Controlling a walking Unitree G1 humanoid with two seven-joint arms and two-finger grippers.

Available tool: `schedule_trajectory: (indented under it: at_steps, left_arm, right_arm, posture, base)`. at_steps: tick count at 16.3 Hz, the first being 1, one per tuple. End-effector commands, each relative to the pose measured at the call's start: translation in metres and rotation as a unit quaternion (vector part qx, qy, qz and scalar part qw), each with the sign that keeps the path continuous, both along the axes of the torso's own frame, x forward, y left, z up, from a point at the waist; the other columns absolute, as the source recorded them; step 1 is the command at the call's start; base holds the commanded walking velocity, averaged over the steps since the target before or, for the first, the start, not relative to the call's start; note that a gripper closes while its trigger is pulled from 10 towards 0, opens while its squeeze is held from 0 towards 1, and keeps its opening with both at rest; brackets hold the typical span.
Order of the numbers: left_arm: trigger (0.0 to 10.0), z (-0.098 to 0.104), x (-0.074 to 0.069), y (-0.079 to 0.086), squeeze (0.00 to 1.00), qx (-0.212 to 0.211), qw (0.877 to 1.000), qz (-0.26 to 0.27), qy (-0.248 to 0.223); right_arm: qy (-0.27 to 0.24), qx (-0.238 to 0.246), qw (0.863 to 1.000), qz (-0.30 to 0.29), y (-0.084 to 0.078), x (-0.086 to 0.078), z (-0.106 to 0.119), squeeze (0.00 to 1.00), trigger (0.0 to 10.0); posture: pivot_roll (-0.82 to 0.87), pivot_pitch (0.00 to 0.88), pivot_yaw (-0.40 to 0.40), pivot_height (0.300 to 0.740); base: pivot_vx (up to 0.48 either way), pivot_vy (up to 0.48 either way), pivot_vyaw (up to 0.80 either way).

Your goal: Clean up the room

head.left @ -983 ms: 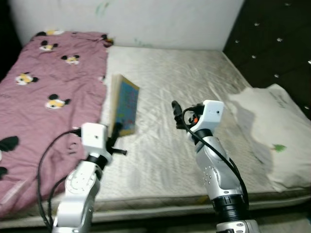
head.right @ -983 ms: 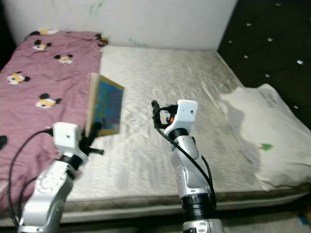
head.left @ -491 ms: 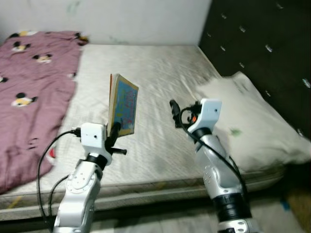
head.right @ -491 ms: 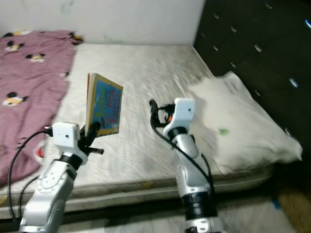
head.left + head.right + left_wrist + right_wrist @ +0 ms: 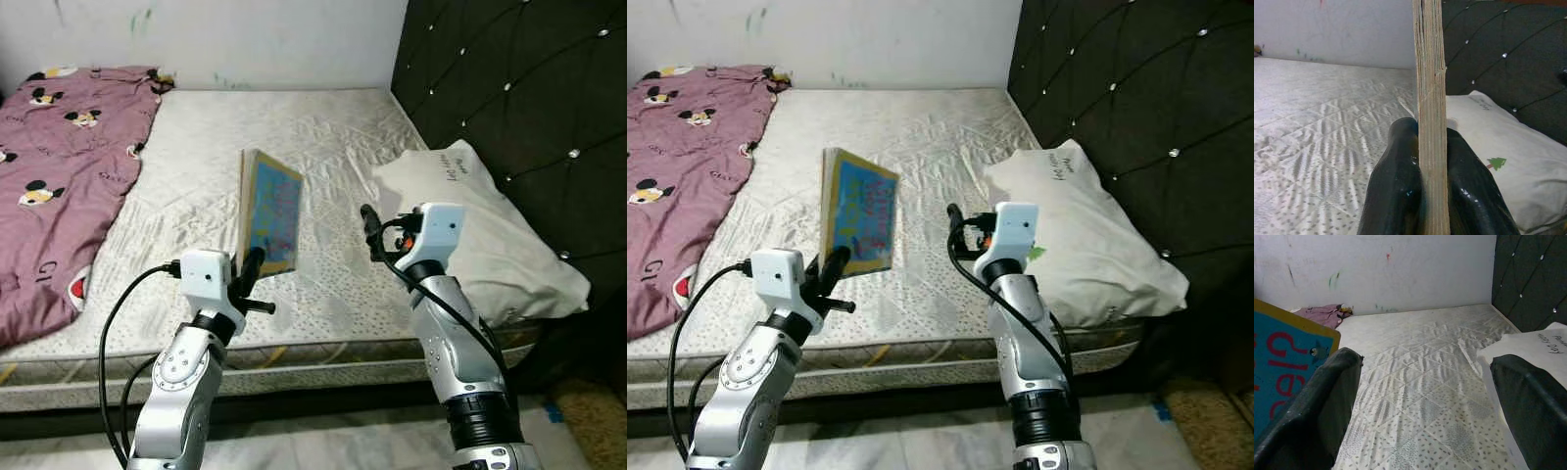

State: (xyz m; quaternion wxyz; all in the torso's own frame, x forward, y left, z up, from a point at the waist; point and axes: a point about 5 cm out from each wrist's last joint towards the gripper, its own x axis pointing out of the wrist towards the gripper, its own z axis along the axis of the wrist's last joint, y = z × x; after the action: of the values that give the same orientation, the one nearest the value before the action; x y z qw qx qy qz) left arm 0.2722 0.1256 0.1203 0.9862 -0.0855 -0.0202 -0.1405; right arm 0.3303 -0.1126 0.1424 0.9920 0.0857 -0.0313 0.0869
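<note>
Left gripper [image 5: 257, 266] clamps an upright book [image 5: 269, 212] above the mattress [image 5: 323, 147], right gripper [image 5: 369, 227] spread wide beside the pillow [image 5: 490, 235]

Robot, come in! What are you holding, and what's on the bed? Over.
Left gripper shut on book, held upright above mattress. Right gripper open, empty, raised. Pink blanket and white pillow on the bed.

Even, fairly bright indoor light falls on the bed [image 5: 323, 147] from above, with no hard glare. Both eye views are sharp, free of motion blur. The headboard [image 5: 509, 98] stays dark, its studs catching small glints. Soft shadow lies under the pillow [image 5: 490, 245]. In the wrist views the near fingers [image 5: 1308, 406] are blurred, and shiny highlights mark the left ones [image 5: 1396, 191].
</note>
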Motion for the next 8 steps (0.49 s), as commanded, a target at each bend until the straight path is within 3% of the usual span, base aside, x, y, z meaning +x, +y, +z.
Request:
schedule_trajectory:
  at_steps: [1, 3, 8]
  left_arm:
    - [10.0, 0.0135, 0.0026, 0.0038, 0.0, -0.006, 0.999, 0.003, -0.032]
    - [10.0, 0.0145, 0.0025, 0.0039, 0.0, -0.014, 0.999, -0.003, -0.034]
    - [10.0, 0.0156, 0.0032, 0.0042, 0.0, -0.018, 0.999, -0.007, -0.036]
  right_arm:
    - [-0.005, 0.001, 1.0, 0.002, 0.0036, 0.0014, 0.0029, 0.0, 10.0]
    - [-0.006, 0.0, 1.0, 0.001, 0.0035, 0.0017, 0.0032, 0.0, 10.0]
    - [-0.007, -0.004, 1.0, 0.0, 0.0032, 0.0024, 0.0036, 0.0, 10.0]
  posture:
    - [0.0, 0.045, -0.044, 0.74]
    - [0.0, 0.046, -0.043, 0.74]
    - [0.0, 0.046, -0.044, 0.74]
  base:
    - [0.0, 0.0, 0.0]
    - [0.0, 0.0, 0.0]
    - [0.247, 0.0, 0.0]
